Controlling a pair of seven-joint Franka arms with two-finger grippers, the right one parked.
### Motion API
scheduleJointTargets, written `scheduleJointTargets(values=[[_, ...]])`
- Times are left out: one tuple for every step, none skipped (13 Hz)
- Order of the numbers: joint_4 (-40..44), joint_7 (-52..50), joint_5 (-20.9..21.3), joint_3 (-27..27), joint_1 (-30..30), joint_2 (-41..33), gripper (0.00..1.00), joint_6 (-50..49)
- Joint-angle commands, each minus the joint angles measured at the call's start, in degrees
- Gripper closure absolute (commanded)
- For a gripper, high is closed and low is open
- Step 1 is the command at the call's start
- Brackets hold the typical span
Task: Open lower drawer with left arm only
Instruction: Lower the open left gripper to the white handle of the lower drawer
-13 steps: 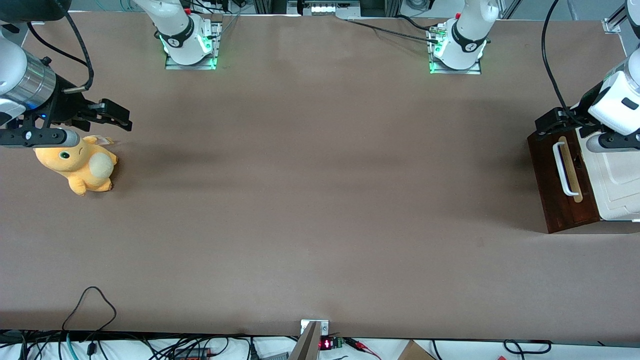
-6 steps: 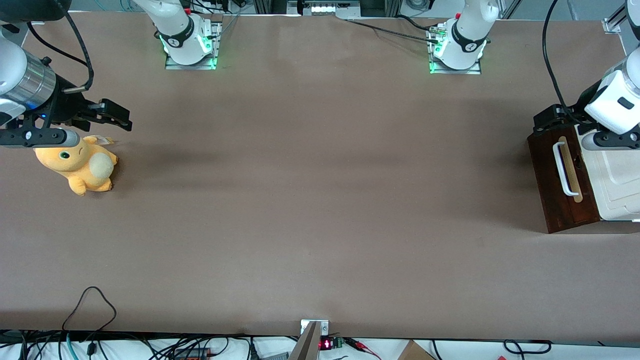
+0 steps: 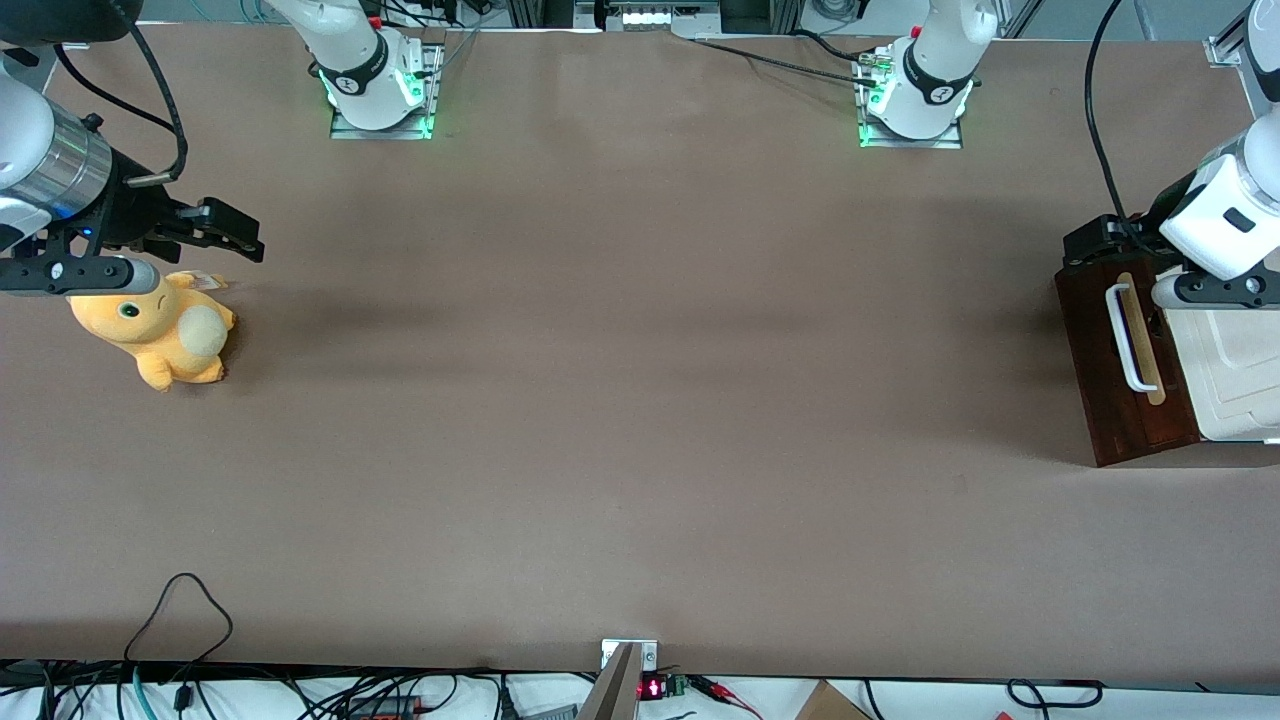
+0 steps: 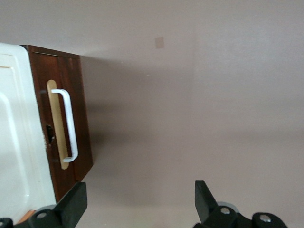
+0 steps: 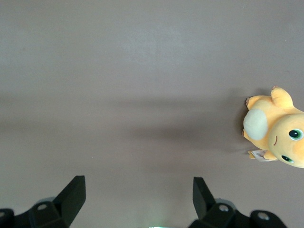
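Near edge first, 6 o'clock in the front view: just matte brown table (image 3: 640, 450), flat, no texture to speak of. Mid-depth at 3 o'clock, toward the working arm's end: lower drawer (image 3: 1090, 400), looks fully shut, no pale interior showing, front flush with the cabinet as far as can be judged. Dark brown stained wood, glossy, hard-edged rectangular face. White bar handle (image 3: 1122, 340) – smooth rounded U-bar, plastic or painted metal by the look – mounted over a pale tan strip (image 3: 1145, 340) with rounded ends, unstained wood. Cream panelled cabinet top (image 3: 1240, 370) above it, moulded recess, soft corners. Slightly farther from the camera, same 3 o'clock zone: gripper (image 3: 1095, 243) of the left arm (image 3: 1215, 215), hanging over the farther end of the drawer front, close to the handle's farther end, not on it. Spread wide in the wrist view, fingers (image 4: 71, 204) well apart, nothing held, handle not between them. Progress call: approach only, zero travel on the drawer. Left to do: line up on the bar, close on it or hook it, pull straight out from the front. Bar looks slick and thin, so possible slip if gripped off-centre. At 9 o'clock, unrelated: orange plush toy (image 3: 160, 335), soft and fuzzy.
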Motion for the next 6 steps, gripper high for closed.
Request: scheduleJointTargets(values=[[0.1,1.28,5.91,-0.85,0.29,0.81,0.0,-0.74],[-0.86,1.11,8.19,-1.11,0.2,1.08,0.0,-0.65],[-2.27,0.67,12.05,-1.99,0.2,1.52,0.0,-0.21],[-3.24,-0.46,16.17,-3.65,0.11,1.69,0.0,-0.12],[-4.55,-3.96,20.39,-5.49,0.2,1.7,0.0,-0.12],[-6.04,-7.3,23.04,-6.64,0.11,2.04,0.0,-0.12]])
